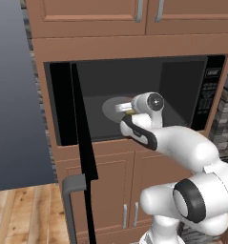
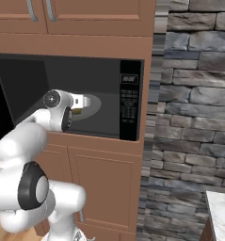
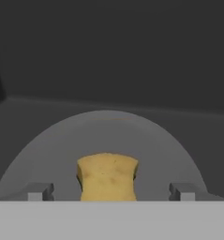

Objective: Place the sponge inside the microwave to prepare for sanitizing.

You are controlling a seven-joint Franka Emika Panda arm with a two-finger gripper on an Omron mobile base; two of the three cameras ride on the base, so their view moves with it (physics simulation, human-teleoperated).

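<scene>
The microwave [image 1: 208, 93] [image 2: 129, 101] is built into the wood cabinetry, and its black glass door [image 1: 82, 143] is swung wide to the left. My gripper [image 1: 122, 108] [image 2: 84, 101] [image 3: 111, 192] reaches into the dark cavity over the round grey plate [image 1: 109, 106] [image 2: 98, 104] [image 3: 57, 145]. The sponge [image 3: 107, 176] [image 1: 129, 112] [image 2: 77, 111], a small yellowish-tan block, lies on the plate between my fingertips [image 3: 40, 191]. A clear gap separates each tip from the sponge. The gripper is open.
The door's grey bar handle [image 1: 71, 190] juts out low on the left. Wood cabinet doors [image 1: 110, 186] sit below the microwave and others [image 1: 87, 14] above it. A stone wall [image 2: 194, 117] rises to the right, with a white counter corner [image 2: 221, 212] at lower right.
</scene>
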